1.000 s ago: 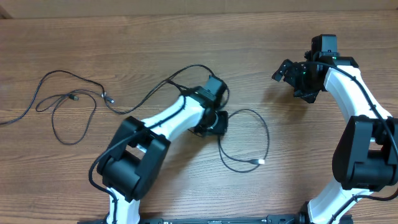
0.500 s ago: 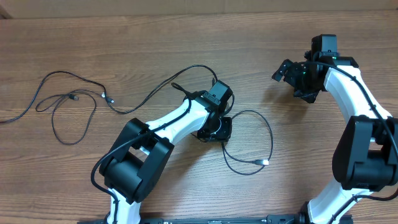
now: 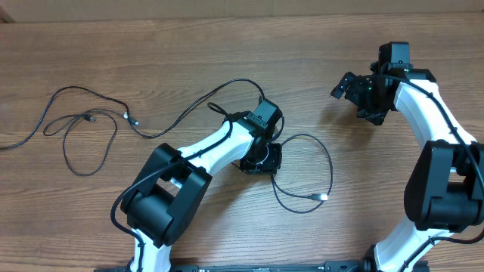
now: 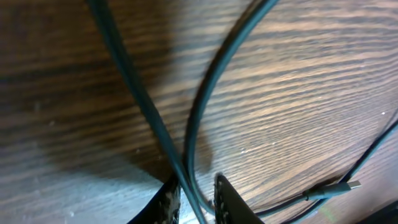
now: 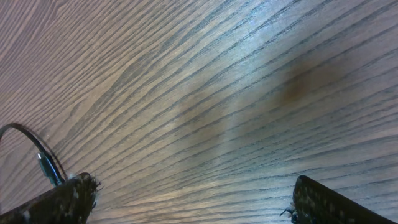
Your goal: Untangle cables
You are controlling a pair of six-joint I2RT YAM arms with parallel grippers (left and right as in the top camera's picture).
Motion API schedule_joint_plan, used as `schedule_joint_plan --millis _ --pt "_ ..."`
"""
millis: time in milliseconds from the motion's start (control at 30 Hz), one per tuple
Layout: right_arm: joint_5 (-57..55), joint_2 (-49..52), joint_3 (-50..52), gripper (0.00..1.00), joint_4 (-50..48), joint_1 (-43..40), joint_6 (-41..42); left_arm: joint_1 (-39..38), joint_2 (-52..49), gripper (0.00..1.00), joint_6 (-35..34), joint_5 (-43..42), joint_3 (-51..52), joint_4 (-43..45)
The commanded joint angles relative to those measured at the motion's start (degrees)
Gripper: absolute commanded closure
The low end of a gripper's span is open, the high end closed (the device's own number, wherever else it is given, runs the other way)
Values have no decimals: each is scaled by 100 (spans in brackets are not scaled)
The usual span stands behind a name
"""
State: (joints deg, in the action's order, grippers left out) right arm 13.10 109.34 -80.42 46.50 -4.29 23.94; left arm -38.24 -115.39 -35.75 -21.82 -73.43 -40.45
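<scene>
Cables mostly spread out, crossings left to clear.
On the tabletop point(image 3: 227, 45) the looped cable point(image 3: 330, 170) with its silver plug point(image 3: 321, 196) lies mid-table, close to the other cables point(image 3: 89, 118), which run up to it from the left. The left claw point(image 4: 196, 199), arm stretched low, narrowly straddles two strands; whether it grips them I cannot tell. The right claw point(image 3: 349, 89) hovers wide open, holding nothing.
</scene>
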Motion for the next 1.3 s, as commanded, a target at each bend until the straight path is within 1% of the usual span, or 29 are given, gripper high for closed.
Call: schedule_joint_plan --millis 0,100,167,200,267,400,500,633,867,1000,1167,1267 --pt "-20 -142 -92 0 -9 4 4 -162 -120 78 -632 632 107 -188" --pt "-20 -142 -92 0 -9 4 7 -304 -120 77 -992 1032 107 -286" --pt "-20 -142 -92 0 -9 4 4 -382 -120 78 -1069 1088 107 -284" --pt "-20 -142 -92 0 -9 4 4 -437 -120 81 -1128 1086 107 -286" --pt "-20 -142 -92 0 -9 4 7 -487 -120 85 -1281 1150 107 -339" --pt "-20 -142 -92 0 -9 4 7 -538 -120 86 -1545 1451 107 -437" --pt "-20 -142 -92 0 -9 4 7 -535 -120 89 -1620 1650 107 -433" --pt "-20 -142 -92 0 -9 4 7 -533 -120 95 -1617 1845 105 -426" --pt "-20 -142 -92 0 -9 4 7 -442 -120 94 -1615 2277 79 -529" --pt "-20 -142 -92 0 -9 4 7 -177 -118 95 -1598 2446 28 -824" --pt "-20 -142 -92 0 -9 4 4 247 -118 96 -1384 2487 -24 -1064" --pt "-20 -142 -92 0 -9 4 7 584 -118 96 -1045 2546 -157 -1263"
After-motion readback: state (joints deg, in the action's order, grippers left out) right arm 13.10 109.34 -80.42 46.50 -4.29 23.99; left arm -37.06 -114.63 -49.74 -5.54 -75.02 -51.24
